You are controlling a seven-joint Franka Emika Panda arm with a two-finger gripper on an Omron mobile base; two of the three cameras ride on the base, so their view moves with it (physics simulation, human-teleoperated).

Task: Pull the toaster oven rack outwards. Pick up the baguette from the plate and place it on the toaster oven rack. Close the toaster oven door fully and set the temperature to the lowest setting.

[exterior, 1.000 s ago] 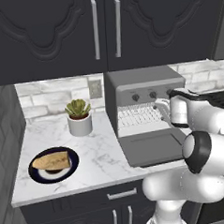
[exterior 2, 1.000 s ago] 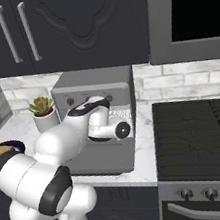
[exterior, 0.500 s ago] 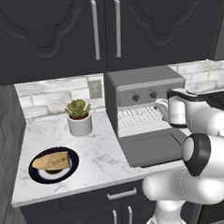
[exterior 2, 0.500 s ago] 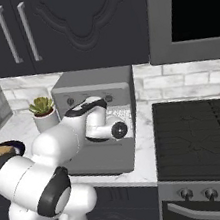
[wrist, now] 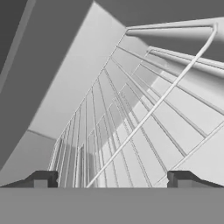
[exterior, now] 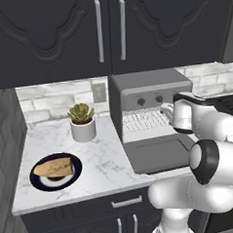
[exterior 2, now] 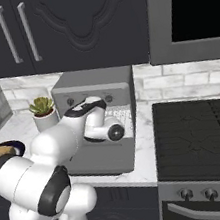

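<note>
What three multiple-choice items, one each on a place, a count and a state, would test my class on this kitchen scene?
1. Where is the baguette?
A. on the oven rack
B. on the plate
C. in the gripper

2. How many knobs does the toaster oven show on its front panel in the left base view?
A. one
B. five
C. two, with the arm covering the right end of the panel

3. How does the oven door stand?
A. folded down open
B. shut
C. taken off

Answers:
1 B: the bread lies on the plate, left of the plant pot.
2 C: two knobs show before the arm blocks the panel.
3 A: the door lies flat in front of the oven, and the rack shows in the hand view beyond the open gripper.
</note>
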